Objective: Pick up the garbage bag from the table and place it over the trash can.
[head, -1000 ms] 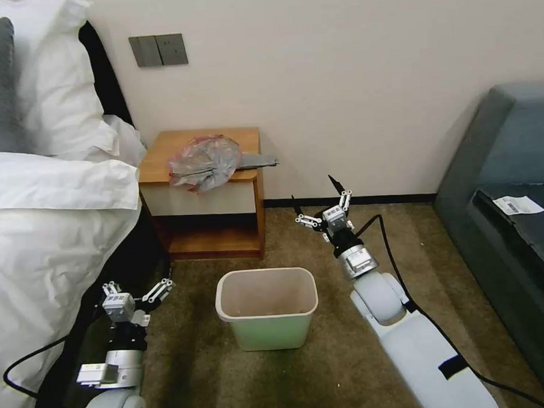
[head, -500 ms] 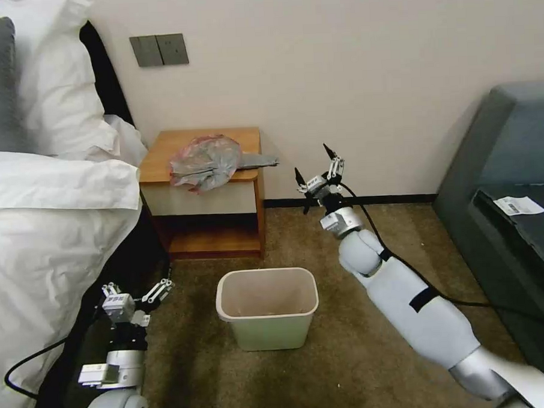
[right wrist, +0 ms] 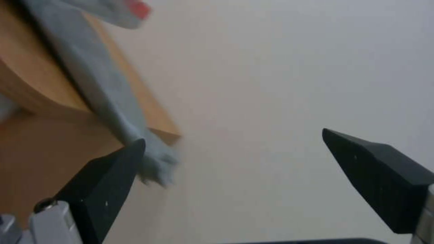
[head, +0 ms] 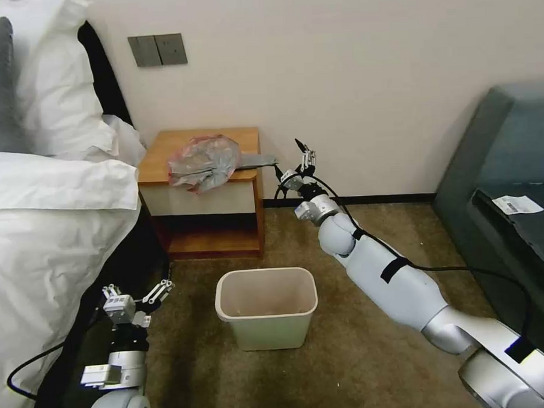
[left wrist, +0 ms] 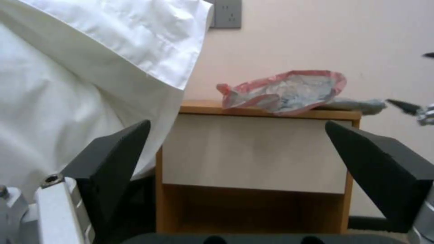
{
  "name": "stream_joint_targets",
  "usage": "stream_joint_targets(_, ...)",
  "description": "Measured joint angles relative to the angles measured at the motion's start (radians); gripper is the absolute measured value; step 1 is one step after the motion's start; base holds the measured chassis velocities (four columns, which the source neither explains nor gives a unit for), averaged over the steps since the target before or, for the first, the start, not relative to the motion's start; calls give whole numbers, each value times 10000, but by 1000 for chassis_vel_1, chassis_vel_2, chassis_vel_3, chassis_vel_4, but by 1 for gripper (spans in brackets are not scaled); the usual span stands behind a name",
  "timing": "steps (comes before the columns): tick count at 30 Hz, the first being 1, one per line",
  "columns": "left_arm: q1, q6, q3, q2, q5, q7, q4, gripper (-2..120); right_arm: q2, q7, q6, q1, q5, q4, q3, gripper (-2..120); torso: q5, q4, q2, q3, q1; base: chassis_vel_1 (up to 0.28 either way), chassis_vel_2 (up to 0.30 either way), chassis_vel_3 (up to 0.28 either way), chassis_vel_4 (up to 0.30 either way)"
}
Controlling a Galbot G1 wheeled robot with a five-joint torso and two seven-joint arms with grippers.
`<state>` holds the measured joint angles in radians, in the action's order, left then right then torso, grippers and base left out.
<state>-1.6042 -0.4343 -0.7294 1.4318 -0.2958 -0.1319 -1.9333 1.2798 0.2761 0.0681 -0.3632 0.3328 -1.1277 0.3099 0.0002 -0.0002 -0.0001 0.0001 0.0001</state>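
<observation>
I see the garbage bag (head: 204,162) crumpled on the table (head: 161,154), centre-left of the head view, its grey tail hanging off the table's right edge. My right gripper (head: 294,163) sits just beside that tail, jaws spread wide. The bag looks light, limp and slippery; I'd pinch the tail. My left gripper (head: 138,297) waits wide open, lower left.
</observation>
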Motion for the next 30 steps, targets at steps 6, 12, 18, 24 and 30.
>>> stream_joint_targets(6,20,-12,-16,57,4,22,23,97,197,-378,51,781,-999,747,850,100,0,3,0,0,-1,0,0,0,0)
stream_joint_targets(12,54,-13,-17,67,24,46,103,97,131,-560,12,924,-1162,927,994,100,-1,2,1,-1,-1,0,0,0,0)
stream_joint_targets(18,106,-13,18,111,58,52,145,97,164,-595,76,982,-1158,1210,995,100,-1,2,1,-1,0,0,0,0,0)
stream_joint_targets(24,120,-12,27,155,99,58,150,97,272,-604,298,1201,-998,1715,1142,100,-2,2,1,-1,-1,0,0,0,0)
stream_joint_targets(30,120,-13,27,156,127,81,174,97,500,-619,504,1510,-896,2248,1350,100,-2,3,1,0,0,0,0,0,0)
